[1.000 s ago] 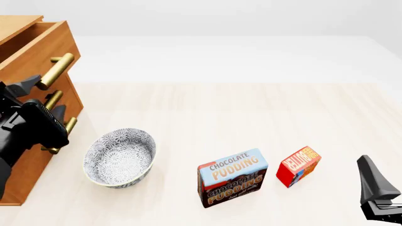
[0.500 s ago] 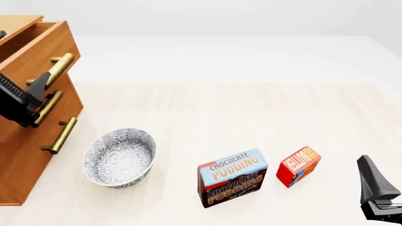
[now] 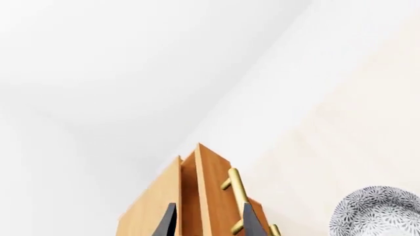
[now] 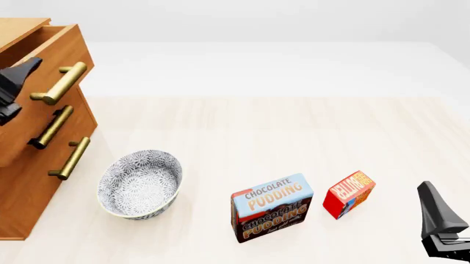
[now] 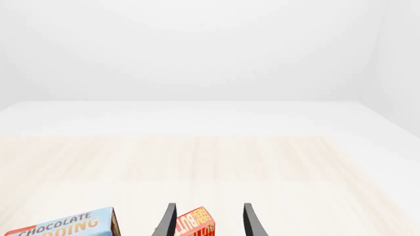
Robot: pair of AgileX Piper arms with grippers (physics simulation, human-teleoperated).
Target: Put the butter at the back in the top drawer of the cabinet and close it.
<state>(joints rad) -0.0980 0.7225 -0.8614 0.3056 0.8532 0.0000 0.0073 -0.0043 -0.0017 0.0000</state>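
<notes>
Pale table [image 4: 294, 132]: top drawer [image 4: 52, 52] ajar; bowl [image 4: 140, 185] empty; both end effectors' fingers apart, unladen.

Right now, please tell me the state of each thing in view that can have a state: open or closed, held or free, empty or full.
top drawer: pulled partly open, inside hidden.
two lower drawers: closed.
butter: free on the table, not held.
pudding box: standing upright, free.
bowl: upright, empty.
left gripper: open, empty, beside the top drawer.
right gripper: open, empty, butter ahead of it.
</notes>
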